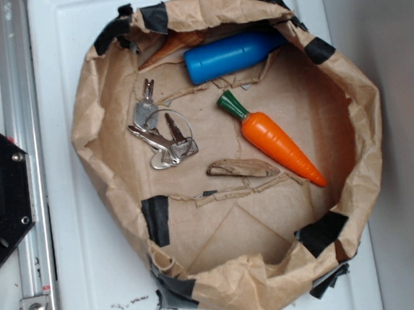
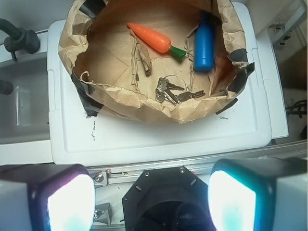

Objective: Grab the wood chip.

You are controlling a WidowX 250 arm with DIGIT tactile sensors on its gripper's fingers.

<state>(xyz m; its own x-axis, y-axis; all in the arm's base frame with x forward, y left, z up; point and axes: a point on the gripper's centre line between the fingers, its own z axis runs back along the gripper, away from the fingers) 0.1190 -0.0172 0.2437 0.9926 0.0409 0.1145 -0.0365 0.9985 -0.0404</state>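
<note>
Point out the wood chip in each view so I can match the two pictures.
Exterior: the wood chip lies flat near the middle of the paper-lined basket, just left of the carrot's tip.
Wrist: the wood chip sits upper centre, just below the carrot.
Shared landmark: the orange carrot, beside the chip in both views.

This is a robot test bench in a lab or workshop. A white plastic lid serves as the work surface, with a bare aluminium rail bolted along its left edge and a black hexagonal robot base beside the rail. A makeshift bin of brown paper, patched with black tape, holds loose props on the lid.
</note>
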